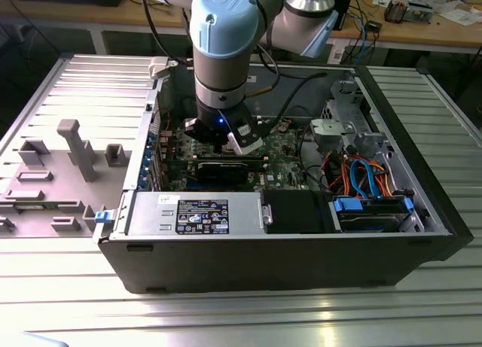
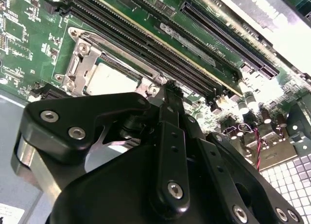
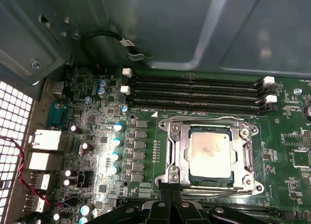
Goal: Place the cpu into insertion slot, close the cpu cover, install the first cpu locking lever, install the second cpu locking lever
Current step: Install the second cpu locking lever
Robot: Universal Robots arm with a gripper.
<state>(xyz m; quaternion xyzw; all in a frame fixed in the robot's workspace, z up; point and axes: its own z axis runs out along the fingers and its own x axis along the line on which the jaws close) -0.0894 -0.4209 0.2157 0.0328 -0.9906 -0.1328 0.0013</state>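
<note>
I see the cpu (image 3: pixel 210 154) seated in the insertion slot (image 3: pixel 171 151), cpu cover (image 3: pixel 247 158) down; fingers (image 3: pixel 169 200) pinched together, empty (levers need latching, I reckon).

UR arm, pretty standard look

Silver arm (image 1: pixel 218 68) with light-blue joint caps, small blue light at the wrist, black gripper (image 2: pixel 167 90) linkages dotted with silver screws.

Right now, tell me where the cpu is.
In the first wrist view, the cpu sits in the insertion slot, framed by the cpu cover, beside the long memory slots.
</note>
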